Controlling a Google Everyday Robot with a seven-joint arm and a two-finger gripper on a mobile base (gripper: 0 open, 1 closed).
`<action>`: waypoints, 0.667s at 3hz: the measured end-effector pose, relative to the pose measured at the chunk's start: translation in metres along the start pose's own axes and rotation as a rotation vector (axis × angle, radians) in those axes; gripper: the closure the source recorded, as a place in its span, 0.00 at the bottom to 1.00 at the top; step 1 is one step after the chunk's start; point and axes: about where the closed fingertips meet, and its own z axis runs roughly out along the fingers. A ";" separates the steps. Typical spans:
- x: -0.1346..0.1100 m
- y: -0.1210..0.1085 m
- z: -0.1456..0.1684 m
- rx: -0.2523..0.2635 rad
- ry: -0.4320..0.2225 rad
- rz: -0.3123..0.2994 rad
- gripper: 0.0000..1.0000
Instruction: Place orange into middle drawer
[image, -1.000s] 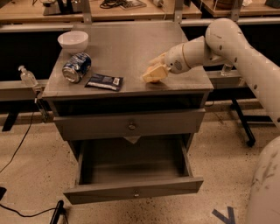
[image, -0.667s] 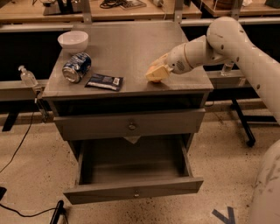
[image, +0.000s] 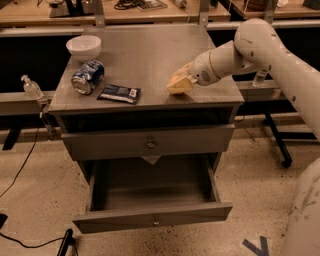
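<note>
My gripper rests low over the right front part of the grey cabinet top, its pale yellowish tip touching or nearly touching the surface. The orange shows partly between the gripper's fingers. The middle drawer is pulled out wide below, and nothing shows inside it. The upper drawer front with its round knob is shut.
A white bowl, a blue soda can lying on its side and a dark packet sit on the left of the top. A clear bottle stands on the left rail. A cable runs across the floor.
The gripper has barely shifted at the right front of the cabinet top. Everything else is the same.
</note>
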 end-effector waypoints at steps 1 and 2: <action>0.000 0.000 0.000 0.000 0.000 0.000 1.00; -0.035 0.022 -0.017 -0.064 -0.064 -0.050 1.00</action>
